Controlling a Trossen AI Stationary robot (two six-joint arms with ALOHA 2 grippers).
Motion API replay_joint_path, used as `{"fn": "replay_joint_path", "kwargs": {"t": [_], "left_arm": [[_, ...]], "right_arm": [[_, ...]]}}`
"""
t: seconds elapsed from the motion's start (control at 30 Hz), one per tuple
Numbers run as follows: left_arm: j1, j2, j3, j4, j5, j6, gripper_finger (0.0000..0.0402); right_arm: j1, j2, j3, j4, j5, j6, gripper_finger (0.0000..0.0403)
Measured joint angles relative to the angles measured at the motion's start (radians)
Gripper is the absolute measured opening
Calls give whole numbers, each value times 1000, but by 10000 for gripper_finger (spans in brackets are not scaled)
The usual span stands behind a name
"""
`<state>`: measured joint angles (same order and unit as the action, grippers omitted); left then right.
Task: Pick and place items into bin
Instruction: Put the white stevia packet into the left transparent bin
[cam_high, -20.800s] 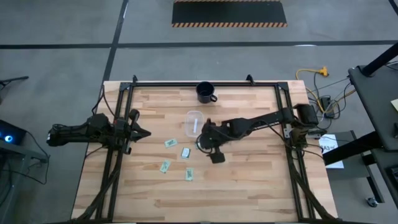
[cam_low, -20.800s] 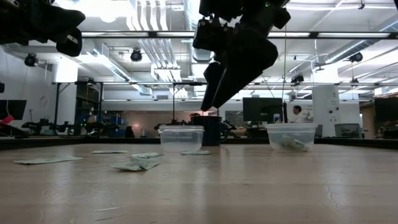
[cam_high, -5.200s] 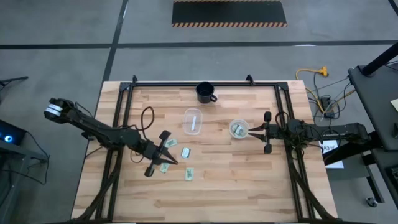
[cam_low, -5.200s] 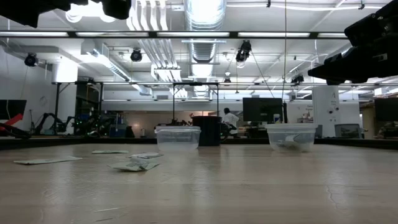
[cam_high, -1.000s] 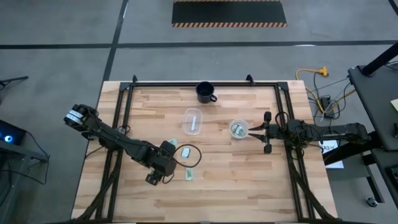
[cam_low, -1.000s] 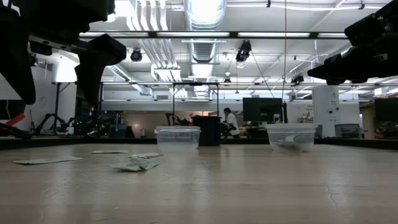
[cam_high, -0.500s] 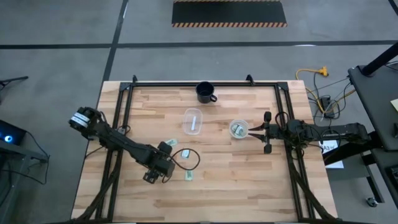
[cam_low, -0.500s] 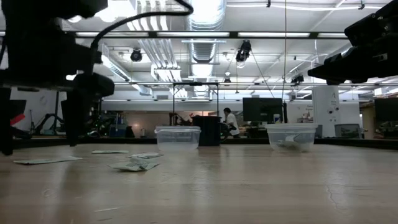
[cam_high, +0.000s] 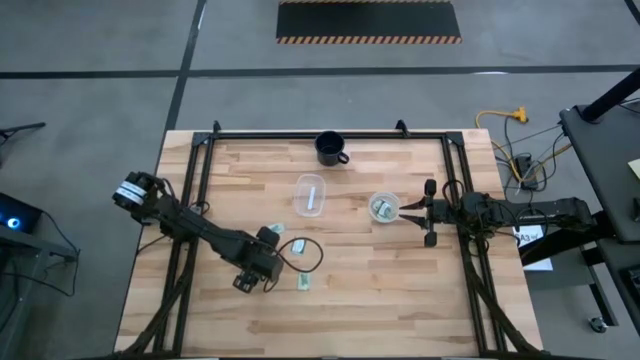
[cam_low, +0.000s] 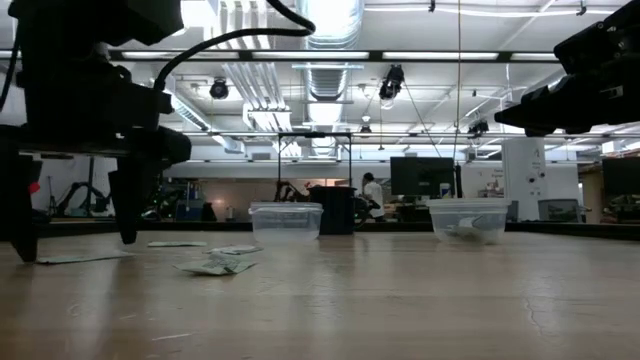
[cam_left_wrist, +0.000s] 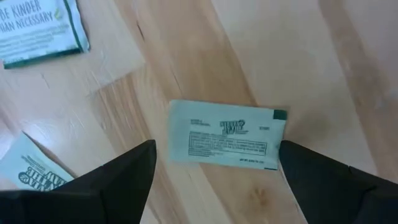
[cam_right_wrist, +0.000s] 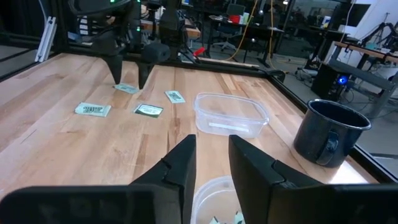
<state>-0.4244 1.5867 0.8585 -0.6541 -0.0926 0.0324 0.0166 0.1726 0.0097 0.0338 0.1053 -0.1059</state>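
My left gripper (cam_high: 255, 270) is open and points down at the table's left middle. Its two fingers stand on either side of a pale green packet (cam_left_wrist: 225, 135) that lies flat on the wood, and they do not touch it. The low view shows the fingertips (cam_low: 128, 232) down near the tabletop. Three more packets lie flat nearby (cam_right_wrist: 92, 109) (cam_right_wrist: 149, 110) (cam_right_wrist: 175, 96). My right gripper (cam_right_wrist: 211, 158) is nearly closed and empty, and waits at the table's right (cam_high: 428, 213) beside a round clear cup (cam_high: 384, 207) holding packets.
A clear rectangular tub (cam_high: 312, 195) with one white packet in it stands at the table's middle. A dark mug (cam_high: 331, 148) stands at the far edge. A black cable (cam_high: 305, 255) loops beside my left gripper. Bare wood lies along the near edge.
My left gripper has gone down from well above the table to the tabletop, shifting toward the near edge, and now straddles the packet. Its fingers have opened. The packets have not moved.
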Motion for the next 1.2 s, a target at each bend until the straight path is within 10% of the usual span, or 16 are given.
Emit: {"fn": "replay_joint_path", "kwargs": {"t": [0.87, 1.2], "left_arm": [[73, 123, 1, 77, 132, 34, 318], [74, 117, -1, 90, 128, 25, 261]], "right_arm": [[0, 0, 0, 0, 0, 0, 79], [0, 0, 0, 0, 0, 0, 86]]}}
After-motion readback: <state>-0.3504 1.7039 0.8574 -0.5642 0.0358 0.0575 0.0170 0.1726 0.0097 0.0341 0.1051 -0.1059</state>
